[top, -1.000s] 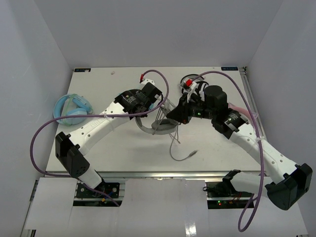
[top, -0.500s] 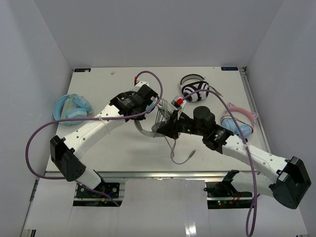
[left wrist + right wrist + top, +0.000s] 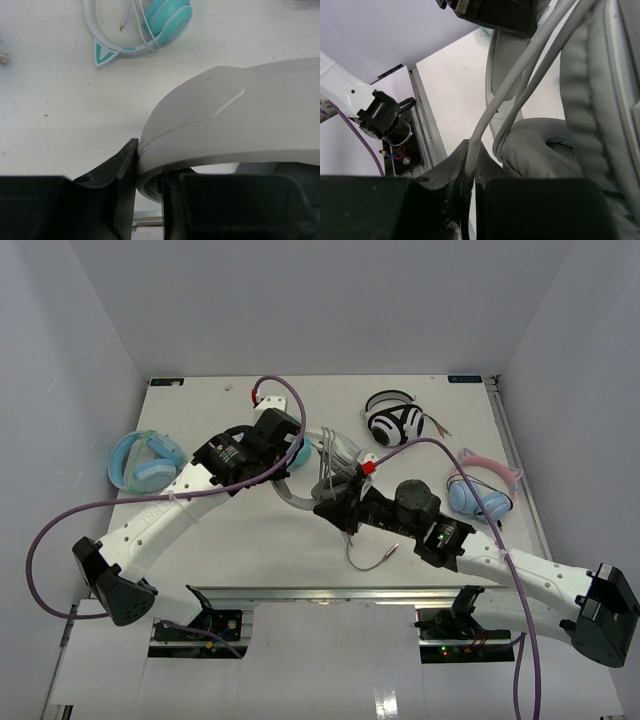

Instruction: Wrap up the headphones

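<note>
White table: matte, a few specks
Walls: plain pale grey, boxing it in
Left gripper: clamped on headphones band
Right gripper: pinching their cable

A white counter sits boxed in by pale grey walls behind it and at both its sides, evenly lit, with a metal rail along its near edge.

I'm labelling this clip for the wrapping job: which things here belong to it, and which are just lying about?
In the job: grey headphones, their cable, left gripper gripping them, right gripper pinching the cable.
Lying about: striped headphones, pale blue headphones, pink-banded cat-ear headphones.
</note>
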`<state>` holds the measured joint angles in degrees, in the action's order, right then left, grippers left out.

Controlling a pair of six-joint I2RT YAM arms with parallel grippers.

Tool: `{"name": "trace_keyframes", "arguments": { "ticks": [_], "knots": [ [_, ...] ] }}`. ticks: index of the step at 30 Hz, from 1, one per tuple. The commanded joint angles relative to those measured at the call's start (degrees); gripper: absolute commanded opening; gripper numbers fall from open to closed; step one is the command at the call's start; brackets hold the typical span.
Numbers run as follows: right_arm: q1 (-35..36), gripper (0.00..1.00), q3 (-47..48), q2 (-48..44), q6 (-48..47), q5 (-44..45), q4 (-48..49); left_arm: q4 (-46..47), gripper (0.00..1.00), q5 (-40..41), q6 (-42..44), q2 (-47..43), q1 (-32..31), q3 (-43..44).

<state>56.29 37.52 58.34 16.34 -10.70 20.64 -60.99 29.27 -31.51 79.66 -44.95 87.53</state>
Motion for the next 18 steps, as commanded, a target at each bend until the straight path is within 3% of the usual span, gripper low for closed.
{"name": "trace_keyframes", "arguments": {
  "ticks": [1,18],
  "knots": [
    [2.84,0.12,-2.51,0.33,-1.89,3.89,3.96,6.99,0.00,-0.02,-4.93,-4.70,0.65,2.20],
    [8.16,0.14,-8.60,3.49,-4.99,14.88,12.93,7.62,0.00,-0.37,-6.95,-7.76,0.60,4.26]
  ]
}}
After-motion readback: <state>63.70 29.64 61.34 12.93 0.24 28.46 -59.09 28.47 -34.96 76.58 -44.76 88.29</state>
